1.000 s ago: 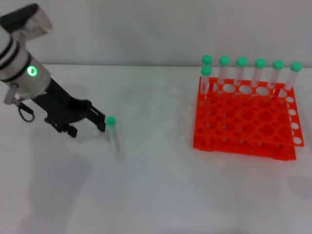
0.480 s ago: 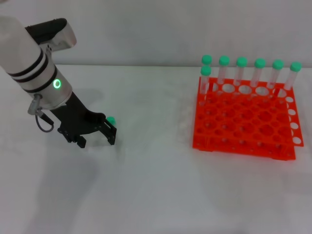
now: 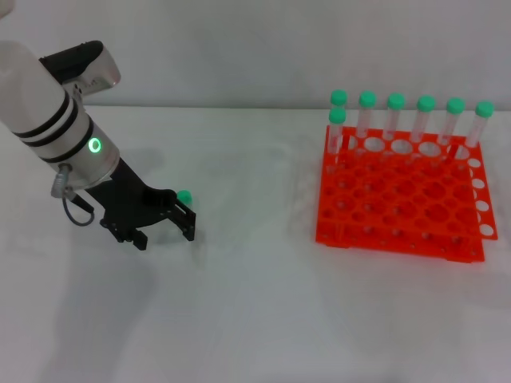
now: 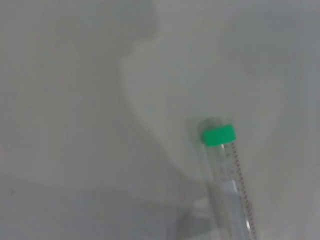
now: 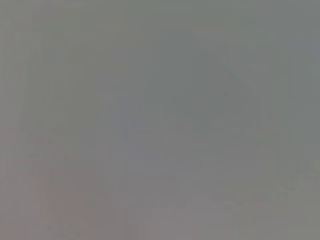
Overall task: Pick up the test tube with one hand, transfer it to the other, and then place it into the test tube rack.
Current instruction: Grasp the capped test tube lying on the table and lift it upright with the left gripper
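Observation:
The test tube lies on the white table; in the head view only its green cap (image 3: 184,196) shows, just behind my left gripper. The left wrist view shows the cap (image 4: 218,135) and the clear graduated body running away from it. My left gripper (image 3: 165,234), black on a white-silver arm with a green ring light, is low over the tube with its fingers apart; the tube body is hidden behind it. The orange-red test tube rack (image 3: 399,211) stands on the right. My right gripper is out of view.
Several identical green-capped tubes (image 3: 396,116) stand upright along the rack's back row, one more (image 3: 338,128) at its left end in the second row. The right wrist view shows only plain grey. The white table (image 3: 255,319) runs between gripper and rack.
My left arm has swung right and down over the lying tube. The tube's body, seen clearly one second ago, is now covered by the gripper; only its cap shows.

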Motion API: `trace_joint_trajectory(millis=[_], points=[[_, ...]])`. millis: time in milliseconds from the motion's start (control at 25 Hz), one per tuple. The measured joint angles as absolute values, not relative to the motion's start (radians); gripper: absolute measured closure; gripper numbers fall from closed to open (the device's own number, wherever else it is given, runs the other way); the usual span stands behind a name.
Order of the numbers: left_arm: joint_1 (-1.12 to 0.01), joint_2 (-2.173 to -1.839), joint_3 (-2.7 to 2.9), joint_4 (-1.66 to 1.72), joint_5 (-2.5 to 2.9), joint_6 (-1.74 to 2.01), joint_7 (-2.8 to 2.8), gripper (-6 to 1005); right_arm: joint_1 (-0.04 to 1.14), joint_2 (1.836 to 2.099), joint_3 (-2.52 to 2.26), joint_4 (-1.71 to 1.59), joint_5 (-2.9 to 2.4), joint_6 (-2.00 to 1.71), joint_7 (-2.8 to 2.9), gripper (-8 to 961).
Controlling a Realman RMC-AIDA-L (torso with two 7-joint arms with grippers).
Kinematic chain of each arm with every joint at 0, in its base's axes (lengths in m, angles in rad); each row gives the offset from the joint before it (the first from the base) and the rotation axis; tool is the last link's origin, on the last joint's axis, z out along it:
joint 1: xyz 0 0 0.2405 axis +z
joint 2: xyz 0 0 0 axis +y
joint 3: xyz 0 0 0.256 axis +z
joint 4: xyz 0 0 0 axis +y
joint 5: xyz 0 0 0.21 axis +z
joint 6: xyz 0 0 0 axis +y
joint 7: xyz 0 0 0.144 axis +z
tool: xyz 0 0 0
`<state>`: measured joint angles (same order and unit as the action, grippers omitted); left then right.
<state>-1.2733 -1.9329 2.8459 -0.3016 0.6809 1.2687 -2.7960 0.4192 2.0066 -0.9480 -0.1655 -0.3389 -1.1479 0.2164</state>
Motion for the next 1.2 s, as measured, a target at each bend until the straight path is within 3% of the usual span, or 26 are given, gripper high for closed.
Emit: trace_joint_trajectory(millis=[800,880,1120,1200], points=[[-1.239,-1.932,2.846,-0.265,0.641,1.253,-2.841,169,0.417,2.008,-0.897,-0.168,-0.337,-1.127,0.163,100],[-1.222,-1.933,2.846,-0.265,0.610,1.244,-2.838,321,0.416,2.007,-0.896,-0.168,-0.337,-1.127,0.163,100],[-1.200,-1.933,2.846,-0.265,0.568,1.223,-2.836,481,0.416,2.005,-0.894,-0.167,-0.338,-1.127,0.162,100],[-1.196,-1.933,2.846,-0.265,0.557,1.217,-2.835,480,0.416,2.005,-0.894,-0.167,-0.338,-1.127,0.162,100]])
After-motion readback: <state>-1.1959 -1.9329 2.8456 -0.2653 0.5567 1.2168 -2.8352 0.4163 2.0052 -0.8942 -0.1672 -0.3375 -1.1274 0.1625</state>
